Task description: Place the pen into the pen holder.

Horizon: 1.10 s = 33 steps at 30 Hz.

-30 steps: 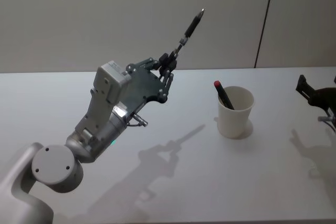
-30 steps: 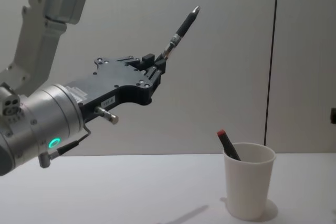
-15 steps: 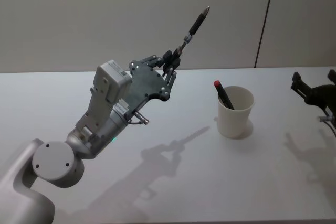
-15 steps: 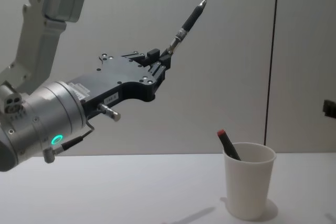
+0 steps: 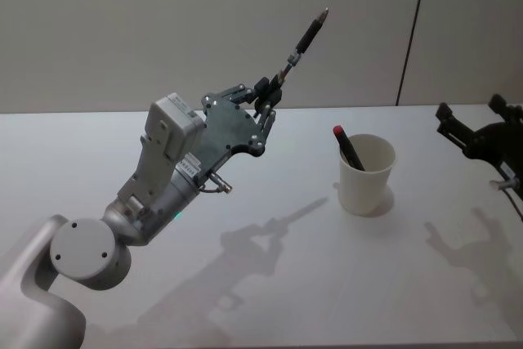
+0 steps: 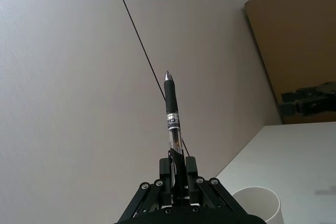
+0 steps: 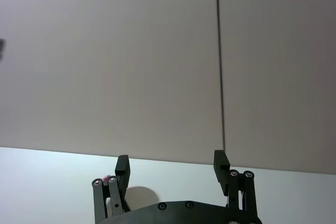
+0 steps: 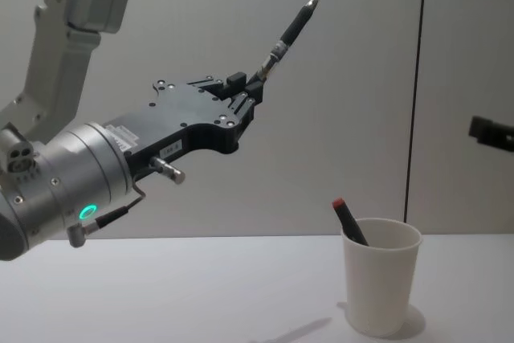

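Support: table (image 5: 270, 308), white, matte, flat top, spanning full scene width; far edge meets grey wall (image 5: 122, 30). On it: pen holder (image 5: 366, 179), white paper cup, upright, base flat on surface, right of centre, toward far side. Small shadow on surface at right of cup base. Larger soft shadows on surface near centre and near right.

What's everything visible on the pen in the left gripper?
The pen is a slim ballpoint: pointed silvery tip, black grip sleeve, clear barrel with a printed band. The left gripper, shut on its rear end, holds it tip-up, tilted toward the robot's right, high above the table and left of the white pen holder. Nothing else touches it.
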Tool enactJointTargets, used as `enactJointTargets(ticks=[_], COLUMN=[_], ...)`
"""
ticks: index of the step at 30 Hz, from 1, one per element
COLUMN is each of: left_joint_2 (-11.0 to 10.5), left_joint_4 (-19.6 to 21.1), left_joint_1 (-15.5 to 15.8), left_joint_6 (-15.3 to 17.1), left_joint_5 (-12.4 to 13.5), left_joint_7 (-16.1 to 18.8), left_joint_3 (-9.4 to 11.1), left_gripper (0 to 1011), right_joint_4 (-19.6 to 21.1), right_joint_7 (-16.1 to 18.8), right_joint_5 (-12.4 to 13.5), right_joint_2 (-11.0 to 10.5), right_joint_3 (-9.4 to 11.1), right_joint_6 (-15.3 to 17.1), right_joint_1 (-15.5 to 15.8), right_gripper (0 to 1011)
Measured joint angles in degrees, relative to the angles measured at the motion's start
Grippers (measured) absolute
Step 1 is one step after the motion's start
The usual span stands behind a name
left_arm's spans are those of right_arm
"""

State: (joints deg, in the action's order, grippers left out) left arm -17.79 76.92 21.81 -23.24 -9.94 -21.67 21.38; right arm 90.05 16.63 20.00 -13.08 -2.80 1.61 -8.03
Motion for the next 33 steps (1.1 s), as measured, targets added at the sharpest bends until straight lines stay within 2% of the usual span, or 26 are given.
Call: enactJointTargets(ticks=[8,10,19,33], left_joint_2=[0.04,0.05,0.08,0.08], left_joint_4=[-0.14,-0.16,-0.22,-0.26], left_joint_1=[0.08,0.09,0.13,0.17], left_joint_6=[-0.15,-0.18,-0.27,-0.32], left_joint_5=[-0.05,-0.05,-0.05,-0.05], left_joint_7=[-0.18,-0.20,-0.27,-0.35], left_joint_3=[0.00,0.00,0.01,0.01], left_gripper=[179,179,179,179], right_joint_4=[2.90,4.16,6.62,6.01], right_joint_7=[4.71,7.01,11.70,11.64], right_joint_5=[3.23,5.05,8.93,8.78], right_joint_2=[-0.65,-0.84,-0.57,2.16], right_joint_3=[0.12,0.12,-0.71,-3.40], right_joint_6=[0.10,0.53,2.36,4.65], right_joint_1=[1.04,1.34,1.13,-1.95], right_gripper=[1001,1001,1002,1001])
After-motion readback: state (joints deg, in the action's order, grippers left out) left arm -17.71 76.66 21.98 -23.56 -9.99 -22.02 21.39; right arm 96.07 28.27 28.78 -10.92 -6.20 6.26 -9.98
